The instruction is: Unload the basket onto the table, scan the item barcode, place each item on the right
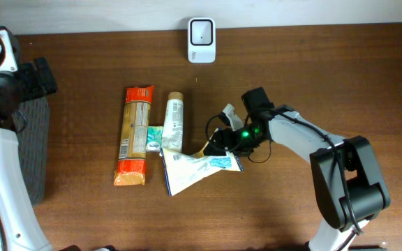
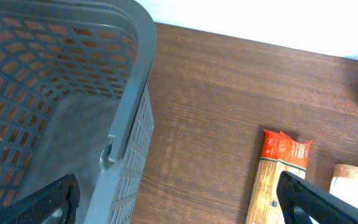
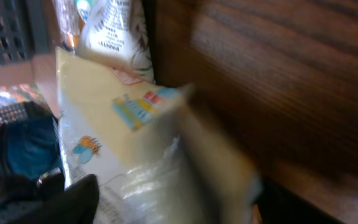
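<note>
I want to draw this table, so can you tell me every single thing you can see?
scanner: one, white, back edge of the table, middle
pasta packet: one, orange and tan, lying flat left of centre
tube: one, white with tan cap, right of the pasta packet
small packet: one, teal, between pasta packet and tube
flat pouch: one, white with blue print, centre
basket: one, grey, left edge
table: one, brown wood
left gripper: one, black, open, near the basket
right gripper: one, black, at the pouch's right corner
</note>
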